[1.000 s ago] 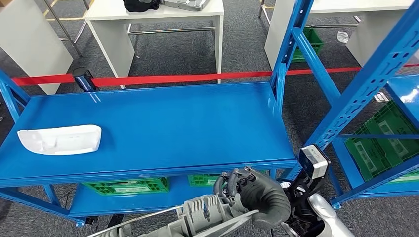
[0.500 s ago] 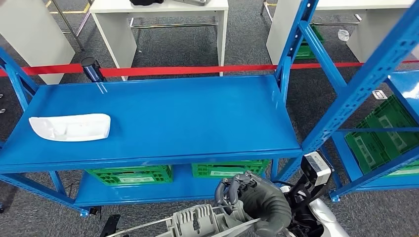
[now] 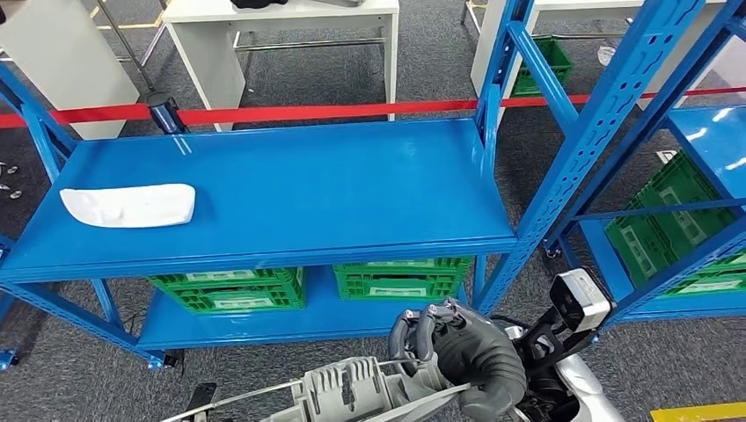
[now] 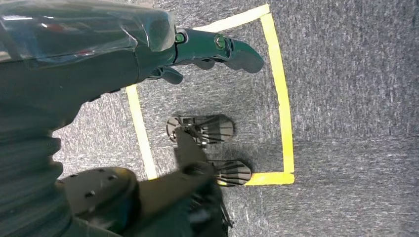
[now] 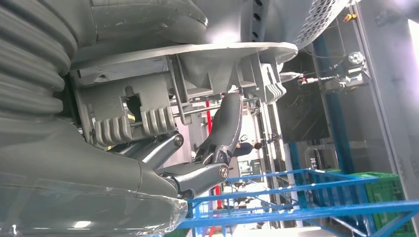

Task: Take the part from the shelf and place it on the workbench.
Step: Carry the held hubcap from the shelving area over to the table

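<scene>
From the head view, a white part [image 3: 129, 206] lies flat near the left end of the blue shelf [image 3: 308, 189], toward its front edge, with green crates [image 3: 230, 290] on the level underneath. The right hand [image 3: 462, 350] grips a large grey part [image 3: 352, 393] low down, in front of the shelf. In the left wrist view, the left hand [image 4: 197, 49] hangs over grey carpet marked with yellow tape [image 4: 279, 89], fingers loosely extended, holding nothing. In the right wrist view, the right hand's fingers [image 5: 225, 126] clasp the grey part's ribbed edge.
</scene>
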